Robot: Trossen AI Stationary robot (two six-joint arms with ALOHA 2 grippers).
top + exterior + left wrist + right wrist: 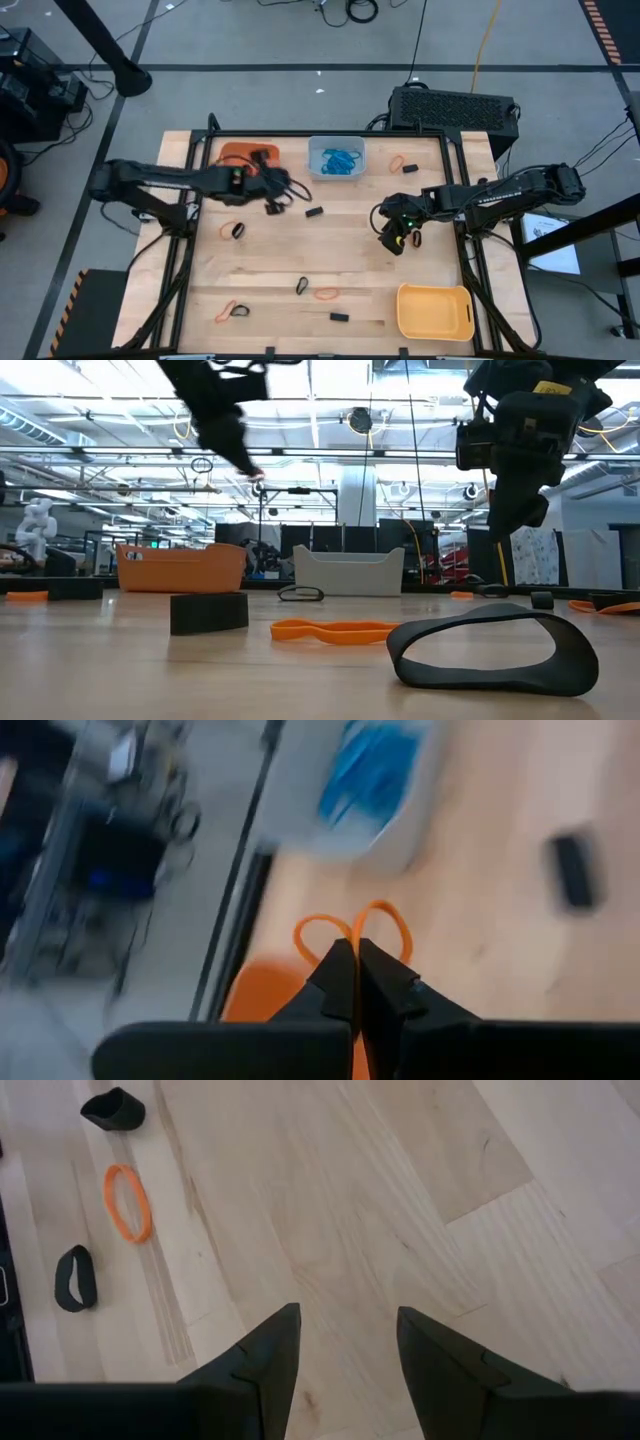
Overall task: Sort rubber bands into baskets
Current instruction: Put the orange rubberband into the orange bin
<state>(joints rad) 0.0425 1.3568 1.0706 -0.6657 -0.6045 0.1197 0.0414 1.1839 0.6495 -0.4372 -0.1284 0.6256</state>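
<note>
Here, your left gripper (355, 965) pinches an orange rubber band (352, 928) shut between its fingers, above the table beside the orange basket (245, 155). Your right gripper (345, 1345) hangs spread and empty over bare wood, near the yellow basket (435, 311).

Orange basket (238, 153); yellow basket (434, 310); blue bands (340, 160); black pincer (357, 960).

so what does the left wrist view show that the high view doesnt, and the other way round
Only the left wrist view shows the left gripper shut on an orange rubber band, its loop poking out past the fingertips. Only the high view shows the yellow basket, the right gripper open over bare table, and loose bands scattered on the table. Both show the blue-grey basket with blue bands inside and the orange basket.
</note>
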